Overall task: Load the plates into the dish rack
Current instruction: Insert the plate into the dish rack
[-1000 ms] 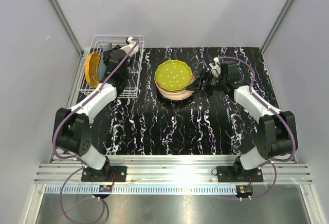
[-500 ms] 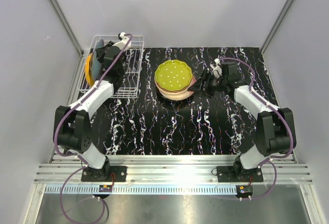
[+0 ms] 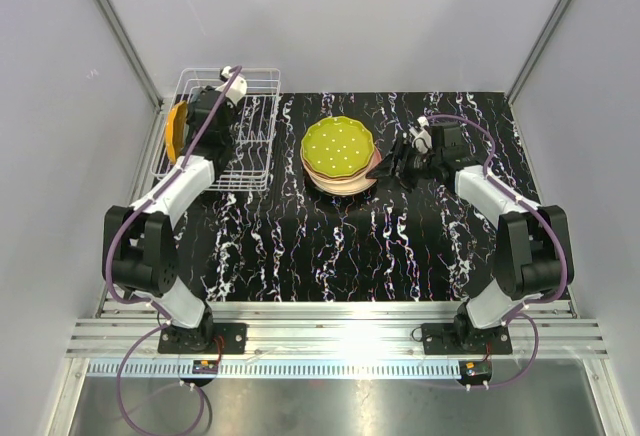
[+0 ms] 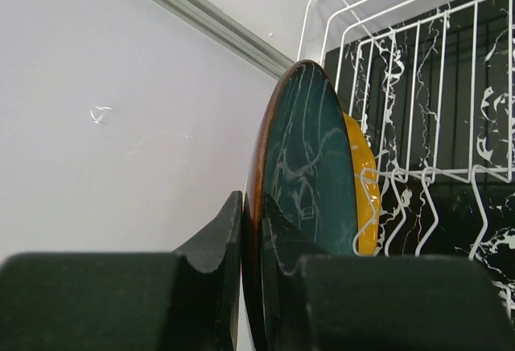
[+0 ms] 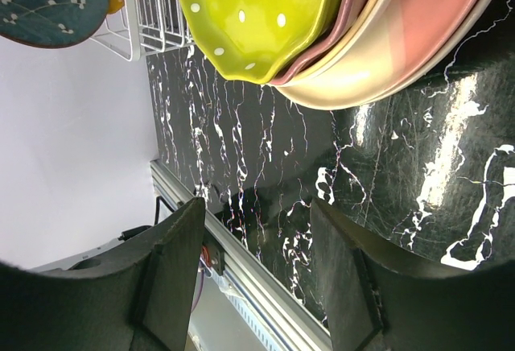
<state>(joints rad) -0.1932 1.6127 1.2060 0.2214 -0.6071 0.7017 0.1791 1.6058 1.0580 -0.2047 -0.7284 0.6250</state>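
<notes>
Left tool [image 4: 252, 216] outstretched; plate [image 4: 310, 182] at rack [image 3: 256, 154]

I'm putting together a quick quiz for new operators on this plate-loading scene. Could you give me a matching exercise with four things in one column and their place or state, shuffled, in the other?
Things
1. teal plate
2. orange plate
3. green dotted plate
4. right gripper

Place or state
A. on top of the stack
B. open, beside the stack
C. pinched on edge in the left gripper
D. standing on edge at the left end of the dish rack

Pairs: 1-C, 2-D, 3-A, 4-B
</notes>
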